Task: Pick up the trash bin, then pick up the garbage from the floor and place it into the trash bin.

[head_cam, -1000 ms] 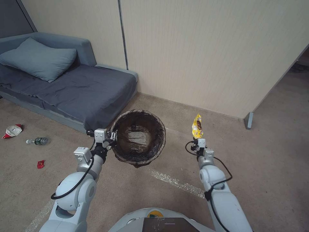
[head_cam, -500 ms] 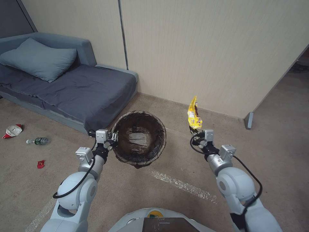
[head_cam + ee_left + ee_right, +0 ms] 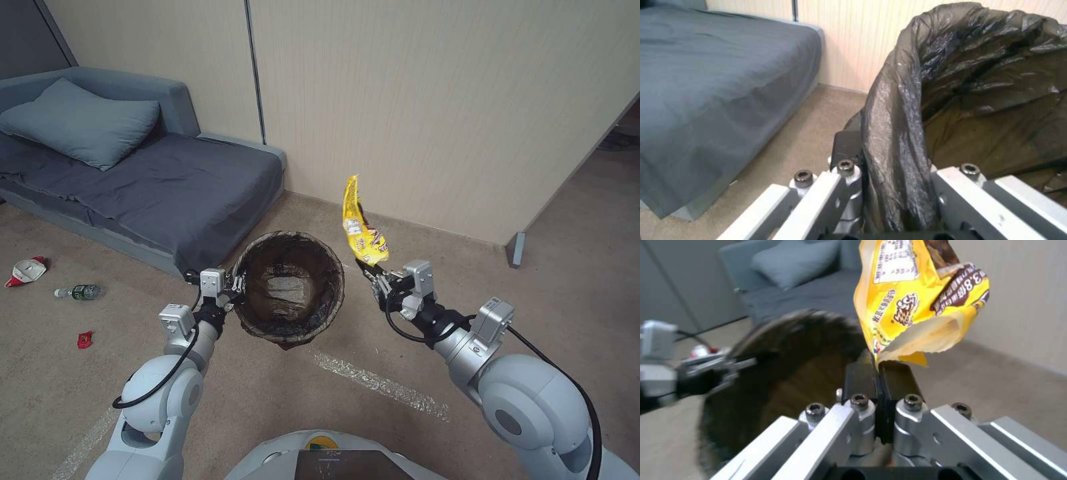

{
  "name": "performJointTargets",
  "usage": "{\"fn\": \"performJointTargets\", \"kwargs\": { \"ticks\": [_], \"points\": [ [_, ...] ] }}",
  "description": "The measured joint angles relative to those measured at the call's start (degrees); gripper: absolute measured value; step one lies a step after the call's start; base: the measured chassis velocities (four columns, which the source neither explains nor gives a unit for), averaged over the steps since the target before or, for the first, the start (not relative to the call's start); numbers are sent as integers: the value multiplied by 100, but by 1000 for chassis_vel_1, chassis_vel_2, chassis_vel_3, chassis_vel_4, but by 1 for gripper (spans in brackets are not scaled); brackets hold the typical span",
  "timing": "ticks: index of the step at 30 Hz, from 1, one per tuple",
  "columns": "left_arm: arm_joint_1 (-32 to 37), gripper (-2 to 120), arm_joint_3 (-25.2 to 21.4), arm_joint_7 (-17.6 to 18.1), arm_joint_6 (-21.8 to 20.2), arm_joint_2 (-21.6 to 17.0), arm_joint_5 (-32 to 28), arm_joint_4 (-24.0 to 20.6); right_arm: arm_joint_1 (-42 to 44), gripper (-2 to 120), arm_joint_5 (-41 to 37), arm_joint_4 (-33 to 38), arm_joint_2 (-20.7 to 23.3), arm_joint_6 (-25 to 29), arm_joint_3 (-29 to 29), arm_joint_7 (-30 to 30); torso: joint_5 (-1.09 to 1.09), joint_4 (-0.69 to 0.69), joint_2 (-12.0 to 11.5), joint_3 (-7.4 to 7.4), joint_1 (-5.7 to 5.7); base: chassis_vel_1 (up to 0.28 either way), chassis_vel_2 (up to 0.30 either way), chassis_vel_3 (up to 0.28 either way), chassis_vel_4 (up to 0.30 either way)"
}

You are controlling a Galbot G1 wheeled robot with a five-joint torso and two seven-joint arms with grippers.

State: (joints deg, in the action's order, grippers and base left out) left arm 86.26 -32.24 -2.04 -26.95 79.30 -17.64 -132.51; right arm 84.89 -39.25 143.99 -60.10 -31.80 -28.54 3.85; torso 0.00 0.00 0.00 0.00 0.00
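Carpeted floor [image 3: 373, 413] below: left end effector [image 3: 235, 288] clamps the bag-lined rim of the trash bin [image 3: 290, 288], held aloft. Right end effector [image 3: 371, 272] pinches a yellow snack wrapper [image 3: 360, 223], "3.8" readable, just beside the bin. Farther off, a green-labelled bottle [image 3: 79, 292] lies near the sofa [image 3: 153, 180].

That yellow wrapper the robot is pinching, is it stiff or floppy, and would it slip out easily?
The yellow snack wrapper stands above the right gripper with a bend, so probably thin, crinkly film with slight stiffness. It looks torn open and flattened, so likely very light. Held by one corner, it might slip or flutter if swung quickly.
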Motion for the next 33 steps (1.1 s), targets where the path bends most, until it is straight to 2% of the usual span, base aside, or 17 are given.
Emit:
{"fn": "performJointTargets", "kwargs": {
  "ticks": [6, 19, 33],
  "points": [
    [-29, 7, 48, 20, -76, -3, 9, -34, -165, 0, 16, -41, 209, -35, 593, -10, -1, 1, 0, 0, 0, 0, 0, 0, 0],
    [-35, 7, 77, 58, -169, 10, 17, -136, -305, 0, 520, -612, 41, 103, 1870, 111, -1, 1, 0, 0, 0, 0, 0, 0, 0],
    [-6, 7, 99, 80, -194, 55, 57, -211, -393, -2, 746, -976, -95, 124, 2388, -136, -1, 0, 0, 0, 0, 0, 0, 0, 0]
  ]
}}
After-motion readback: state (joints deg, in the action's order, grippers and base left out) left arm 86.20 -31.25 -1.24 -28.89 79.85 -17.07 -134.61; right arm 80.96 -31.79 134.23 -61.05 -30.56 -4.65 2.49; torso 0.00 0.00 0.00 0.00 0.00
